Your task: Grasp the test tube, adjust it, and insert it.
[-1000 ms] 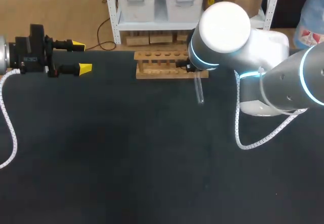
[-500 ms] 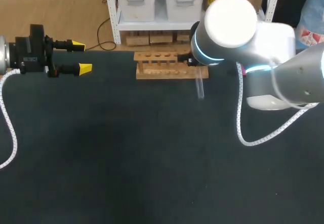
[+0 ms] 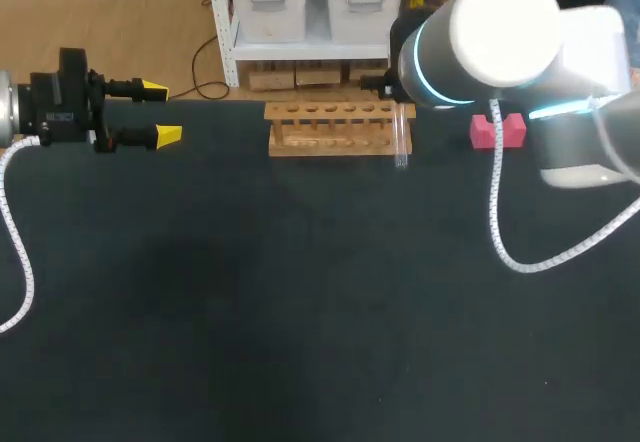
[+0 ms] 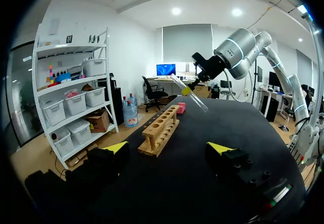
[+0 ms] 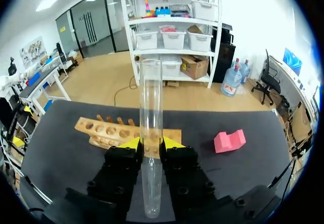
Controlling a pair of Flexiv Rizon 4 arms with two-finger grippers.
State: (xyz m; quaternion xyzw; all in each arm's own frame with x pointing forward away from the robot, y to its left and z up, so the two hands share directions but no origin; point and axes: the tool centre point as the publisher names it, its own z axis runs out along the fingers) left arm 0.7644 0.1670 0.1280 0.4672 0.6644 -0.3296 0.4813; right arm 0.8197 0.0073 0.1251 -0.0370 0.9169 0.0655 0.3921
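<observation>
While the left gripper (image 3: 160, 112) sits well apart with its fingers spread, the right gripper (image 5: 151, 144) pinches the clear test tube (image 5: 151, 107) by the right end of the wooden rack (image 3: 338, 129).

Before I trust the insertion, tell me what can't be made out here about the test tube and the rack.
The right gripper: in the head view, hidden behind its own arm's joint.
Which rack hole the test tube is aimed at: in the right wrist view, tube and gripper cover part of the rack.
Tube's lower end against the rack: in the head view they overlap; touching or apart cannot be told.
</observation>
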